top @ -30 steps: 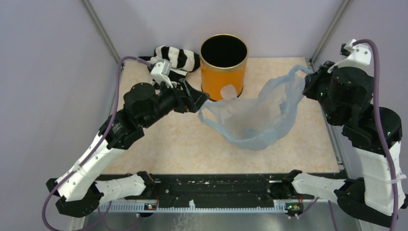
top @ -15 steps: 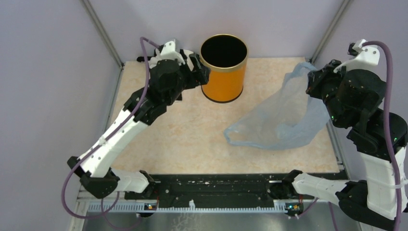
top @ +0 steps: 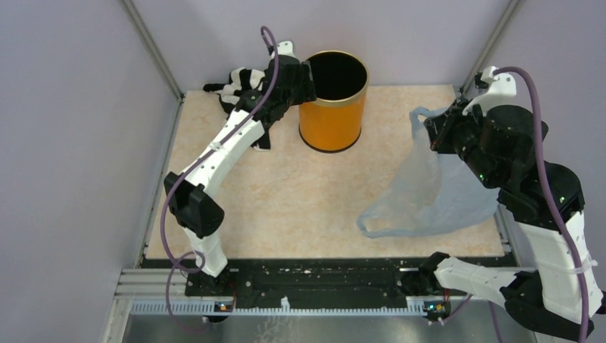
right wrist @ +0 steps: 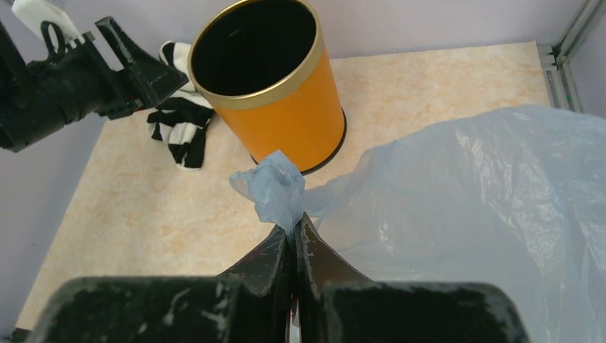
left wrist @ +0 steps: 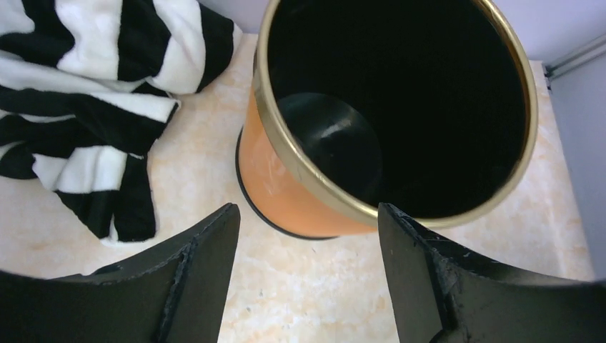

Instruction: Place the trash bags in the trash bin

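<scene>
The left gripper, open and empty, is now at the orange trash bin, so only the right gripper pinches the light-blue trash bag, still outside.

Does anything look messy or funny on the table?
A striped cloth lies crumpled beside the orange bin, which stands upright and unharmed. The blue bag isn't in the bin: it hangs, crinkled, from the right arm's shut fingers and droops toward the table. Nothing is spilled.
</scene>
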Available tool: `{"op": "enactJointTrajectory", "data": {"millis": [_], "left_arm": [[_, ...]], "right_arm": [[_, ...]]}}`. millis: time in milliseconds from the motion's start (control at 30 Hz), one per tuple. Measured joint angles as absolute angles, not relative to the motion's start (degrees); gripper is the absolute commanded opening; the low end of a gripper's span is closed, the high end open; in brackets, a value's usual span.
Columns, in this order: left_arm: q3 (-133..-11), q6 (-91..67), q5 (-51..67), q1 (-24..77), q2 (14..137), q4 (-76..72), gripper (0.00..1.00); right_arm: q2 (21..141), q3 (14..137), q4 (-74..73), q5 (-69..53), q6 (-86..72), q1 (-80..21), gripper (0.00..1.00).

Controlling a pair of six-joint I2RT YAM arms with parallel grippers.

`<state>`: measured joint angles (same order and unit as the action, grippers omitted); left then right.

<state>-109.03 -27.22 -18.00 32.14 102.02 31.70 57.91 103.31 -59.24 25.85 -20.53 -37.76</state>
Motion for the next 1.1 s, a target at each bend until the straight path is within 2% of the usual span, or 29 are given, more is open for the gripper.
{"op": "enactJointTrajectory", "data": {"millis": [267, 467, 633, 733, 900, 1100], "left_arm": [[-120.2, -22.7, -21.9, 31.2, 111.8, 32.9, 0.68], [-124.8, -20.1, -22.6, 30.9, 119.1, 34.4, 0.55], [-129.9, -18.7, -23.4, 30.9, 123.2, 35.3, 0.35], [-130.4, -18.2, -23.3, 30.8, 123.4, 35.5, 0.18], [-131.1, -14.7, -21.1, 30.9, 123.1, 37.8, 0.0], [-131.2, -14.3, -20.1, 31.2, 122.2, 40.7, 0.0]], "right_arm": [[59.2, 102.8, -59.2, 22.5, -19.4, -37.8, 0.0], [59.4, 102.0, -59.1, 21.0, -19.0, -37.8, 0.0], [59.7, 101.6, -59.1, 20.3, -18.1, -37.8, 0.0], [59.9, 101.6, -59.2, 20.3, -17.5, -37.8, 0.0], [61.6, 103.3, -59.3, 20.3, -16.7, -37.8, 0.0], [63.9, 108.5, -60.0, 19.4, -16.5, -37.8, 0.0]]}}
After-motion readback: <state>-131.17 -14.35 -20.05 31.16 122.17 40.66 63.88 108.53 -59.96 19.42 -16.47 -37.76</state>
